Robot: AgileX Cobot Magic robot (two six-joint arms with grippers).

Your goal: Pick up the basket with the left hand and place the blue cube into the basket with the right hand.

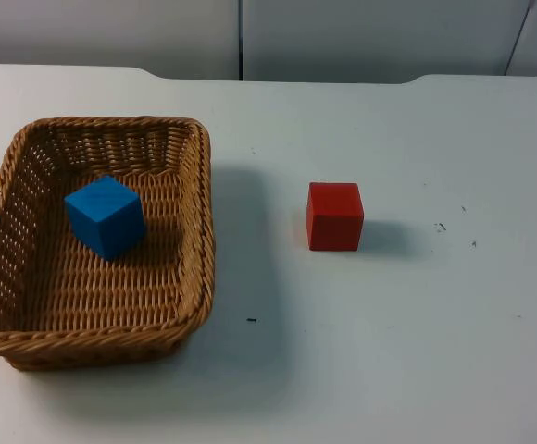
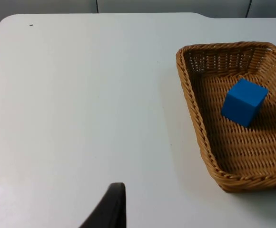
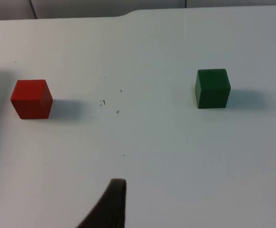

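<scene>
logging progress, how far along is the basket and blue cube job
Done: the blue cube lies inside the basket, which stands on the table. In hand: nothing. The left gripper and right gripper wait back over the table. Left: nothing obvious.

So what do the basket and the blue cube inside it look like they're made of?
The basket looks like woven wicker or rattan: tan strands in an open weave with a braided rim. The blue cube lying inside it has flat, matte, evenly coloured faces with crisp edges, probably painted wood or plastic; the look alone doesn't settle which.
</scene>
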